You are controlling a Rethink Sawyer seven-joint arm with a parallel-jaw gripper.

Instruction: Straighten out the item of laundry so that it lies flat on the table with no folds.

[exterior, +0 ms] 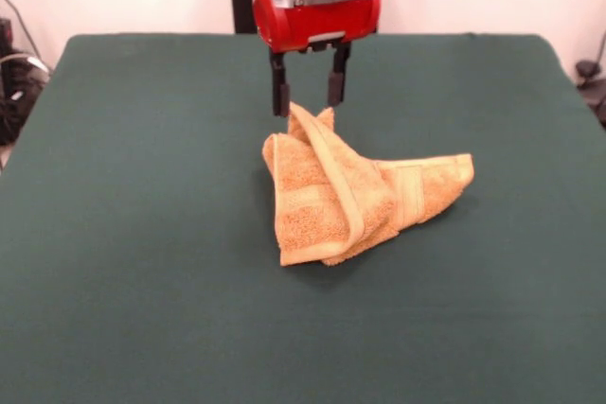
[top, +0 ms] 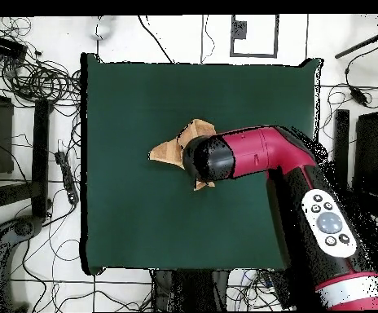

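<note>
Front view shows the gripper (exterior: 309,92) spread wide just above the crumpled orange-tan towel (exterior: 355,191), holding nothing. Overhead, the arm (top: 261,153) hides much of the towel (top: 178,145) on the green table (top: 127,98).

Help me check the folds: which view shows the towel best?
The front view: the towel shows whole, crumpled in overlapping folds under the open pincer. Overhead, the arm hides most of it; only some corners peek out.

Nubby terry towel (exterior: 346,191) — matt felt table (exterior: 142,262)
</note>
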